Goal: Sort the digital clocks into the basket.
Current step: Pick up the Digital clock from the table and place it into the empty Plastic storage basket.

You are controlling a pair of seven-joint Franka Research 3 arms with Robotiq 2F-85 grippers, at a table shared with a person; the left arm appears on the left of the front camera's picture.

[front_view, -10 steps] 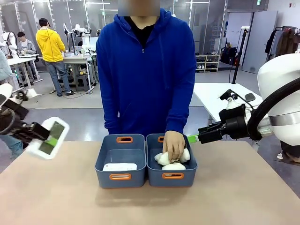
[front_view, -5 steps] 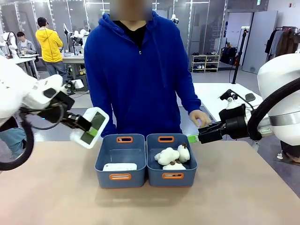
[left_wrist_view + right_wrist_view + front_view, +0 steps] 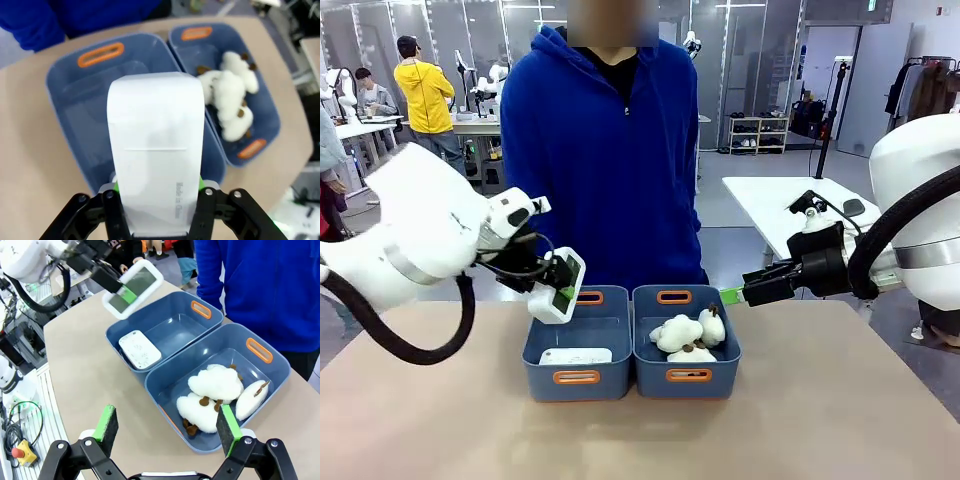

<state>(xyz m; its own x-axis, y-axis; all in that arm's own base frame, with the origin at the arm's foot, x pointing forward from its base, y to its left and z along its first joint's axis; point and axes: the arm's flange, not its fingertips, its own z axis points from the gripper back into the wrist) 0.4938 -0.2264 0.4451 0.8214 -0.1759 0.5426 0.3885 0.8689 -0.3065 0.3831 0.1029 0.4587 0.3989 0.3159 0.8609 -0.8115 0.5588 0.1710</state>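
The left pincer (image 3: pixel 159 192) is pinching a digital clock (image 3: pixel 156 150) across its short end, green pads pressing on the screen face and the back while the rest of the white case is sticking out beyond the fingers. In the front view that clock (image 3: pixel 561 286) is hanging tilted over the far-left corner of the left basket (image 3: pixel 542 345), where the other digital clock (image 3: pixel 575 356) is already lying flat against the near wall. The case looks like a light, rigid plastic shell, smooth and likely a bit slippery, so gripping it by the side edges, off the screen, would probably be a safer hold; it looks stiff enough not to bend, but a drop could crack the display.

The right pincer (image 3: pixel 167 427) is standing spread and empty, hovering beside the right basket (image 3: pixel 277 374) with the plush sheep (image 3: pixel 218 382) in it.

Compared with the earlier frames, the left arm has been swinging in from the far left edge of the worktop (image 3: pixel 440 420) to the basket, and the person's hand has been leaving the plush toys.
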